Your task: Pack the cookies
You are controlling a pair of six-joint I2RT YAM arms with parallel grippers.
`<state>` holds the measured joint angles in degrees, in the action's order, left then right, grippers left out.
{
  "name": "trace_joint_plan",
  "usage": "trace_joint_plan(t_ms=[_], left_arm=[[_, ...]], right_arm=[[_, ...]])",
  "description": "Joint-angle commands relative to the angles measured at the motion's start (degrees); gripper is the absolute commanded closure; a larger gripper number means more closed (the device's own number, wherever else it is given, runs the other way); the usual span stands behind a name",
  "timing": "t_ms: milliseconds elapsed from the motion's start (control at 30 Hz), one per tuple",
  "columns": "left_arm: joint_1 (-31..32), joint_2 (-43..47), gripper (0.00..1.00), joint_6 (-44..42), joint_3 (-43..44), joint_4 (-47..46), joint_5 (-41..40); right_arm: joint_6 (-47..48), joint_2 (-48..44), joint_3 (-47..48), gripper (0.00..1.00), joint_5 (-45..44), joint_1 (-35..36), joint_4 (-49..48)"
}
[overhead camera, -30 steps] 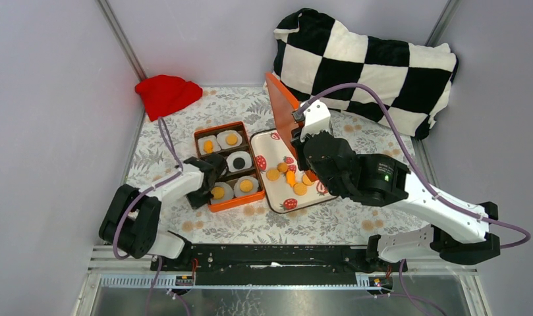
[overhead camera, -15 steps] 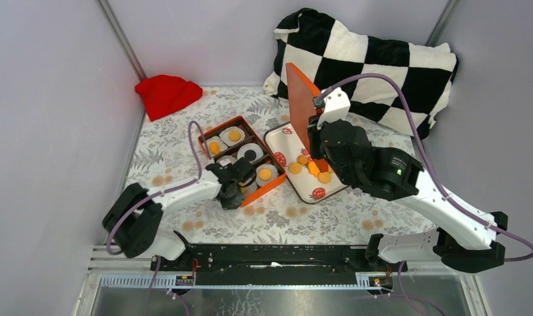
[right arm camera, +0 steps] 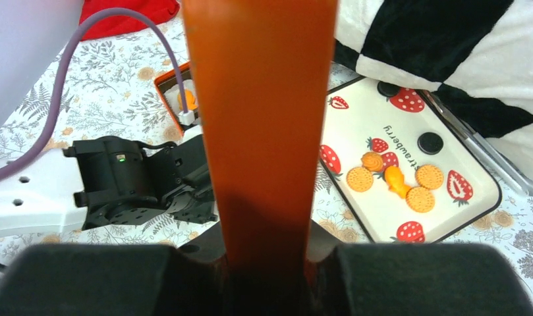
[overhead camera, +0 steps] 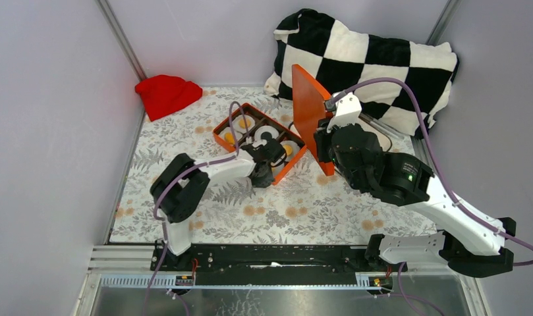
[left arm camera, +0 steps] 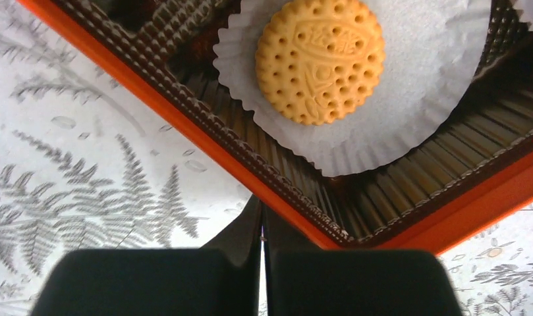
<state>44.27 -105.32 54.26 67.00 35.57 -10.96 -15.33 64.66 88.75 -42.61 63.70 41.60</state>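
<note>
Fern-print worktop, grey walls around you — your left pincer clenched, right pincer grasping the upright orange lid.

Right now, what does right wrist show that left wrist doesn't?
Right wrist only: the right gripper clamping the upright orange lid, the strawberry tray with loose cookies, the checkered pillow, the left arm.
Left wrist only: the shut left gripper by the edge of the orange box, and one golden cookie in a white paper cup.
Both: the orange box and the floral tablecloth.
</note>
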Motion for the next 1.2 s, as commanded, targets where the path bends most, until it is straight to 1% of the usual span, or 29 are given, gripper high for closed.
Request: trace_joint_plan(t_ms=[0, 67, 200, 333, 367, 467, 533, 667, 800, 933, 1033, 1167], left_arm=[[0.6, -2.7, 1.00, -6.0, 7.1, -13.3, 1.2], [0.6, -0.7, 1.00, -7.6, 9.8, -11.5, -0.3], [-0.5, 5.3, 1.00, -8.7, 15.8, -3.6, -7.4], [-6.8, 7.6, 1.00, -10.2, 19.1, -0.4, -8.6], [-9.7, 7.1, 1.00, -10.3, 19.9, 0.1, -8.9], [-15.6, 3.9, 1.00, -11.7, 21.5, -0.7, -10.3], [-18.4, -0.2, 1.00, -13.2, 23.4, -1.3, -12.7], [-22.6, -7.6, 1.00, -14.7, 29.2, -0.2, -14.8], [-25.3, -13.9, 1.00, -15.6, 34.9, 1.7, -15.2], [-27.2, -17.6, 1.00, -15.7, 37.9, 4.5, -18.5], [-28.3, -17.4, 1.00, -14.2, 36.8, 5.7, -20.1], [-29.2, -14.6, 1.00, -11.8, 32.9, 8.2, -23.4]], right_arm=[[0.2, -0.8, -0.2, 1.00, -3.6, -0.5, -4.2], [0.9, -0.9, -1.1, 1.00, -3.8, -0.7, -6.0], [1.7, -0.4, -1.7, 1.00, -3.7, -1.3, -8.2], [1.1, -0.2, -2.9, 1.00, -2.6, -1.7, -9.6], [1.0, -0.3, -3.3, 1.00, -2.1, -1.8, -10.0], [0.7, -0.2, -4.1, 1.00, -1.4, -2.2, -10.5], [0.5, 0.1, -4.3, 1.00, -0.5, -2.6, -10.7], [0.4, 0.8, -4.8, 1.00, 1.3, -3.1, -11.4], [0.3, 1.3, -6.0, 1.00, 2.6, -3.6, -12.2], [0.0, 1.6, -6.9, 1.00, 3.1, -4.2, -12.3], [-0.4, 1.7, -7.8, 1.00, 4.1, -4.9, -12.5], [-0.6, 1.8, -9.0, 1.00, 5.4, -5.4, -12.9]])
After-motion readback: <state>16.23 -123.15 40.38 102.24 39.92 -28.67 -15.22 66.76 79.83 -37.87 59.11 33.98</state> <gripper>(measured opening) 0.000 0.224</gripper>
